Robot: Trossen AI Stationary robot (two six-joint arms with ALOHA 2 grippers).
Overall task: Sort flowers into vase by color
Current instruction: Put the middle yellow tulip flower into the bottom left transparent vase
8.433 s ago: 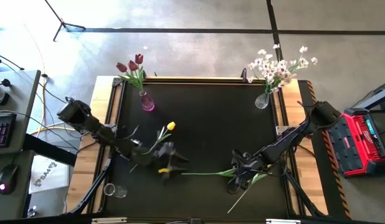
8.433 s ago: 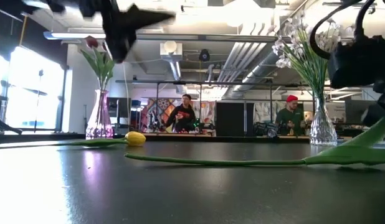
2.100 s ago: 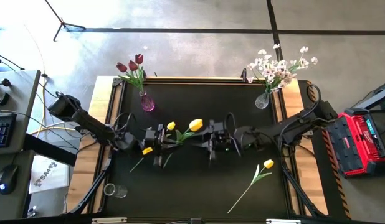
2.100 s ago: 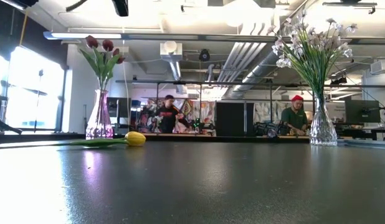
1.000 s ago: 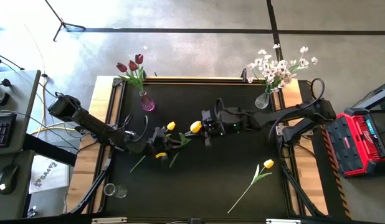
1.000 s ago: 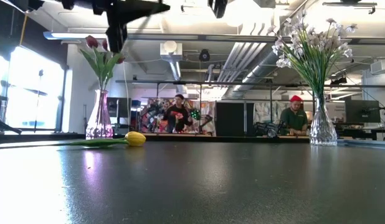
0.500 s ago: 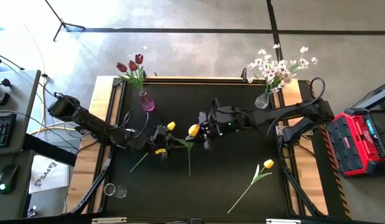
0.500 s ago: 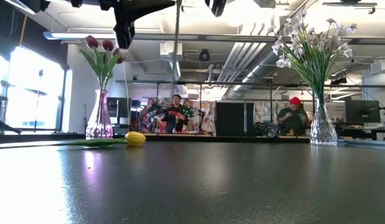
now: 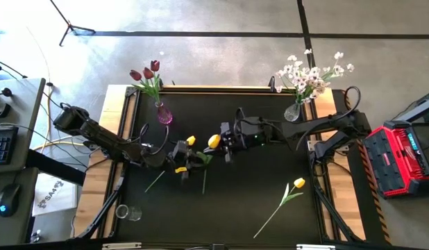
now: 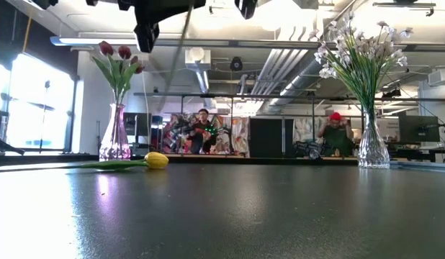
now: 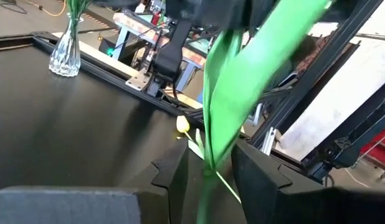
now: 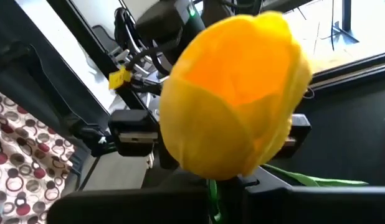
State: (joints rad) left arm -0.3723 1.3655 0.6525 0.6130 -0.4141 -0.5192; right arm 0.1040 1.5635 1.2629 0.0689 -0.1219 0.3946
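Note:
A yellow tulip (image 9: 214,142) is held up over the table's middle by my right gripper (image 9: 224,144), which is shut on it. Its green stem (image 9: 205,179) hangs down and shows in the low view (image 10: 181,43). My left gripper (image 9: 195,158) is open, its two fingers on either side of that stem (image 11: 208,163) and not touching it. A second yellow tulip (image 9: 191,141) lies on the table beside the left gripper, and a third (image 9: 298,183) lies toward the near right. Dark red tulips stand in the pink vase (image 9: 164,115). White blossoms stand in the clear vase (image 9: 292,112). My right gripper pinches the tulip's stem just below the yellow head (image 12: 212,185) between its two fingers, coming level from the table's right and lying across the stem. The flower is lifted clear of the table, with the head (image 12: 236,93) above the fingers and the stem hanging below.
A small clear glass (image 9: 128,212) lies on the black table surface at the near left. The two vases stand at the far left and far right corners. Black table surface (image 9: 256,201) lies mostly bare between the arms and the near edge. People move in the room behind (image 10: 202,124).
My right gripper has drifted slightly toward the table's left with the yellow tulip. The stem's free lower part has swung down to hang below the head, then tilted. My left gripper has edged toward the stem.

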